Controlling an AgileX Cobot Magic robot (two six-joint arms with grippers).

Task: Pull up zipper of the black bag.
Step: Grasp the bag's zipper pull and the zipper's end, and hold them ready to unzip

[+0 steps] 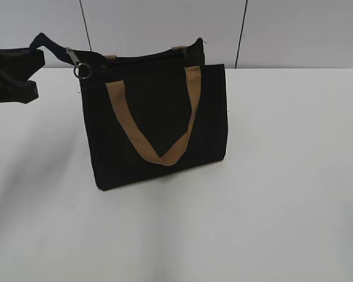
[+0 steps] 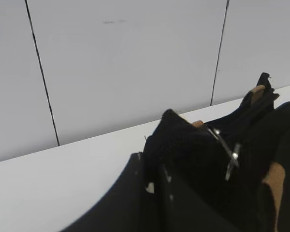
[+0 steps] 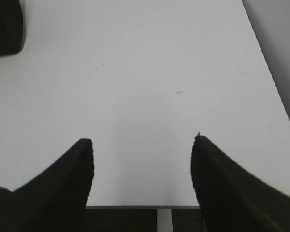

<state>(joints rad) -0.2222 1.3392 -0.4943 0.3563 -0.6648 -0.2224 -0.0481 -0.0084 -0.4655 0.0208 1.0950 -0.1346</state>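
Note:
The black bag (image 1: pixel 156 117) stands upright mid-table, its tan strap (image 1: pixel 165 155) hanging down the front panel. The zipper track (image 1: pixel 144 58) runs along its top edge. The silver pull with its round ring (image 1: pixel 79 64) hangs at the bag's left top corner. My left gripper (image 1: pixel 34 56) is shut on the black fabric tail of the zipper (image 1: pixel 47 41) and holds it out to the left of the bag. In the left wrist view my fingers (image 2: pixel 152 174) pinch that fabric (image 2: pixel 176 130), and the pull (image 2: pixel 229 154) lies just beyond. My right gripper (image 3: pixel 141 164) is open and empty.
The white table (image 1: pixel 282 176) meets a grey panelled wall (image 1: pixel 294 29) behind the bag. My right gripper hovers over the table's edge (image 3: pixel 135 206), with a corner of the bag (image 3: pixel 5 24) at the upper left of its view. It is out of the exterior view.

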